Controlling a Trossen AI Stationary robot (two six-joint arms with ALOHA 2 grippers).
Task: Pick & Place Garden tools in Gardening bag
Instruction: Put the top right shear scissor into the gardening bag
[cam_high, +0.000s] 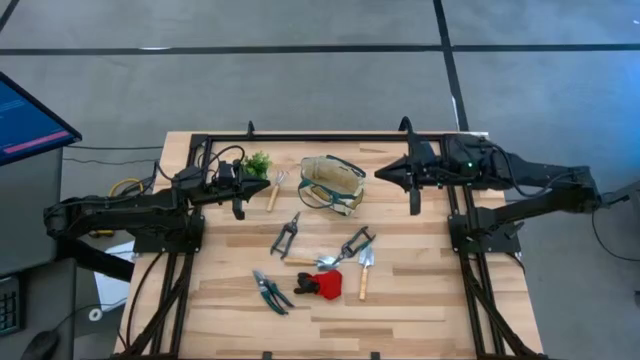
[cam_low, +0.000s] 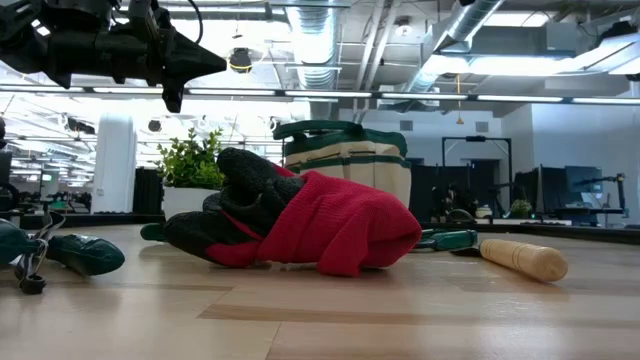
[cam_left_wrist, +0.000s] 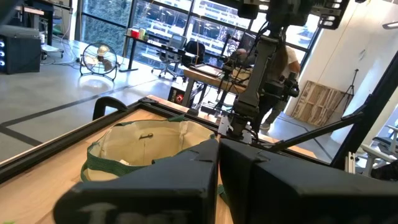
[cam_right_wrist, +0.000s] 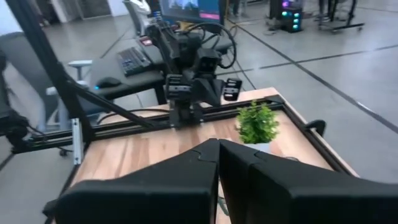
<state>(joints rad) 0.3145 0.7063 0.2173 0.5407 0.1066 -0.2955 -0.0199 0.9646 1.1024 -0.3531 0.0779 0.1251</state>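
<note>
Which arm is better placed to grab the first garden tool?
Probably left. The left gripper hovers beside the wooden-handled rake, next to the gardening bag; the right gripper hovers across the bag, with no tool near.

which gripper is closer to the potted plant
Left. The left gripper hangs right beside the potted plant, while the right gripper sits across the bag from it.

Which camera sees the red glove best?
The low view: the red glove fills the middle of that picture, lying on the table close to the camera, its dark fingers plain. The high view shows it small, among the tools near the table's front edge. Neither wrist view shows it.
</note>
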